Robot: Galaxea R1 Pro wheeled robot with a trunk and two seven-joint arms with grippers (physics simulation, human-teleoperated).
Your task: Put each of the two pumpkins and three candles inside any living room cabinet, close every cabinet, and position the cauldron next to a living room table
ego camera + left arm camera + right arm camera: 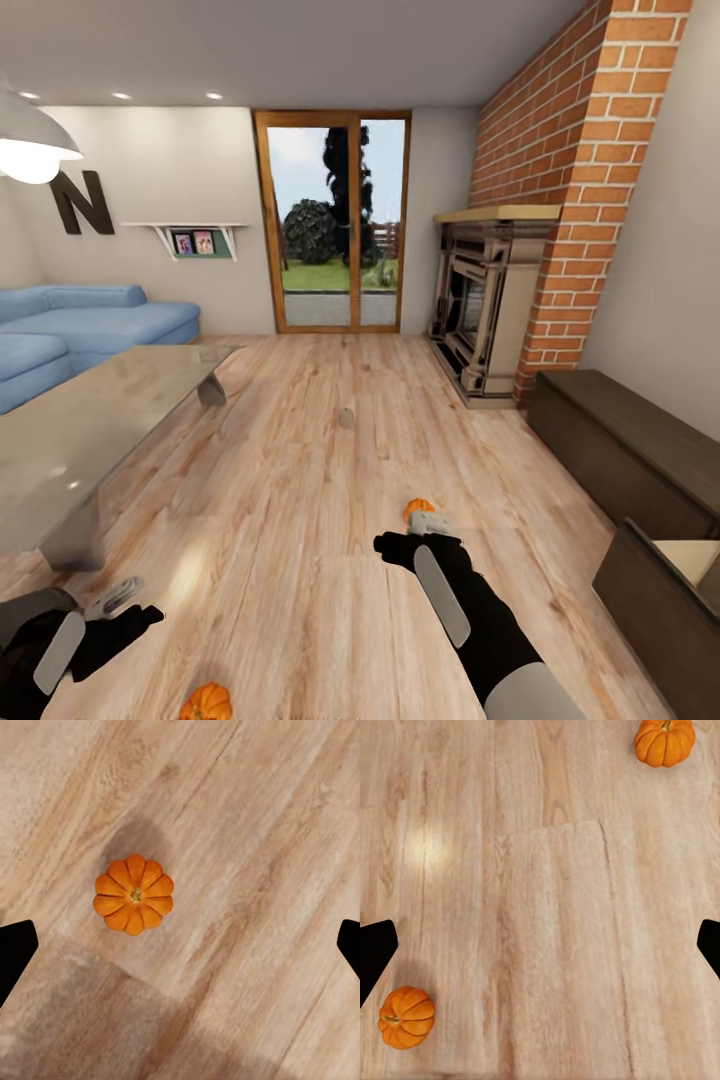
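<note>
Two orange pumpkins lie on the wooden floor. One pumpkin is by the head view's lower edge, beside my left gripper; the left wrist view has this pumpkin straight below the open left gripper. The other pumpkin peeks out behind my right gripper. Both pumpkins appear in the right wrist view, either side of the open right gripper, which holds nothing. A small beige candle stands farther off on the floor. The dark cabinet runs along the right wall. The cauldron is partly in view at the head view's lower left edge.
A cabinet drawer at the lower right stands open with a pale inside. A glass coffee table and a blue sofa are on the left. A fireplace and a glass door are at the far end.
</note>
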